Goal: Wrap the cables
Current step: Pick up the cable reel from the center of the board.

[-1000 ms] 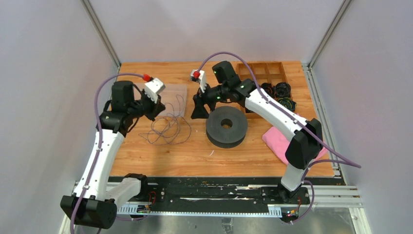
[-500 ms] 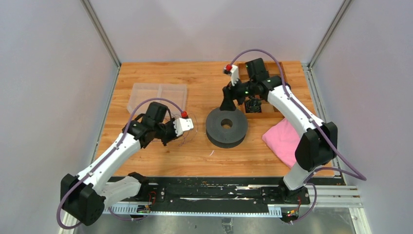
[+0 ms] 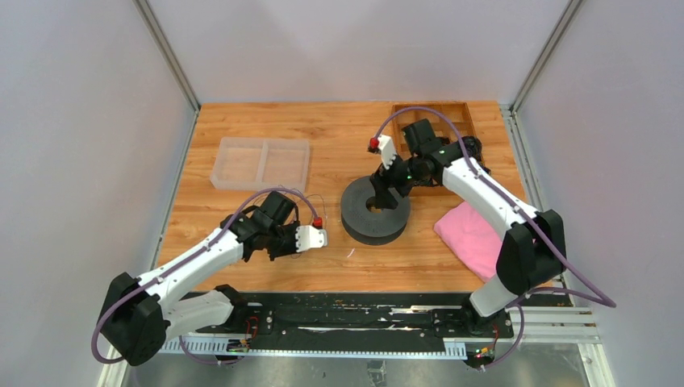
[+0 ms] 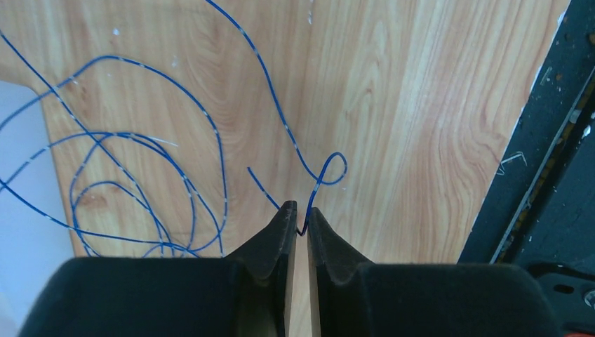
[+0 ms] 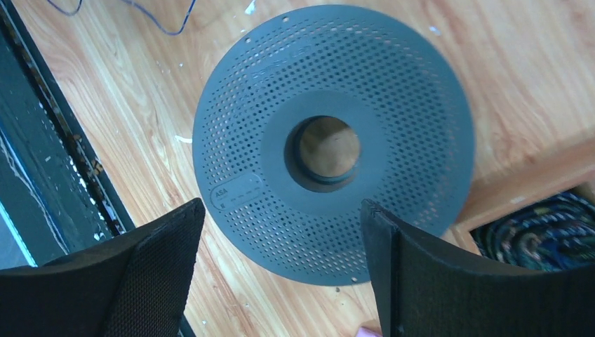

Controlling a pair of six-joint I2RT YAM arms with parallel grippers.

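The cables (image 4: 283, 125) are pinched—apparently—by the nearly closed left gripper (image 4: 300, 217); the right gripper (image 5: 281, 207) is spread wide over a spool (image 5: 393, 105).

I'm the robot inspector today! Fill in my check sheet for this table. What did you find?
Surface: wooden table, small white specks.
Job's things: thin blue cable, loose loops on the table.
Clutter: dark spool, clear tray, wooden box, pink cloth.
Grippers: left gripper nearly closed, cable between its tips; right gripper open over the spool.
Cables: purple hoses arch over both arms.
Surroundings: pale walls, metal posts.
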